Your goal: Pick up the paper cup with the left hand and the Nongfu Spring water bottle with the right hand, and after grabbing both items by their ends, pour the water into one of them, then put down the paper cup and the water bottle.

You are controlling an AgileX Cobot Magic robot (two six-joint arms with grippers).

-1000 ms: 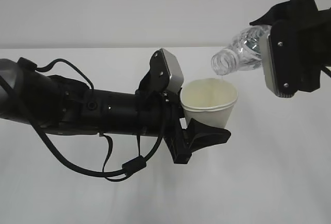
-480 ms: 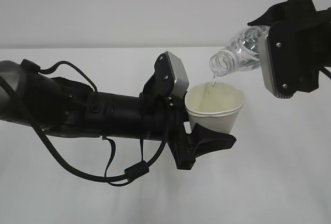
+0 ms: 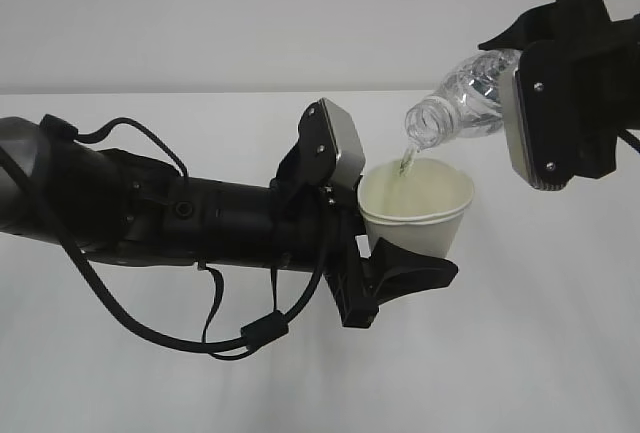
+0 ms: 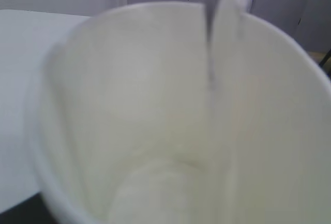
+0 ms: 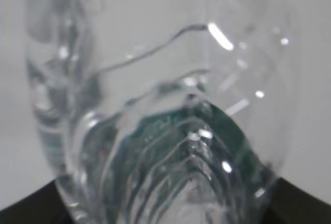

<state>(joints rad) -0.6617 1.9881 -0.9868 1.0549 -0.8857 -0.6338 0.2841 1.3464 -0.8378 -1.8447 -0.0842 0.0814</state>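
My left gripper is shut on the white paper cup and holds it upright above the table. One black finger shows in front of the cup's lower wall. My right gripper is shut on the base end of the clear Nongfu Spring water bottle, which is tilted with its open neck down and to the left, just above the cup's rim. A thin stream of water falls into the cup. In the left wrist view the cup's cream inside fills the frame and the stream comes over the far rim. The right wrist view shows the ribbed bottle.
The white table lies below both arms. Loose black cables hang under the left arm. A pale wall stands behind.
The left arm moved the cup slightly to the right, under the bottle's neck. The first drops have grown into a steady stream of water into the cup.
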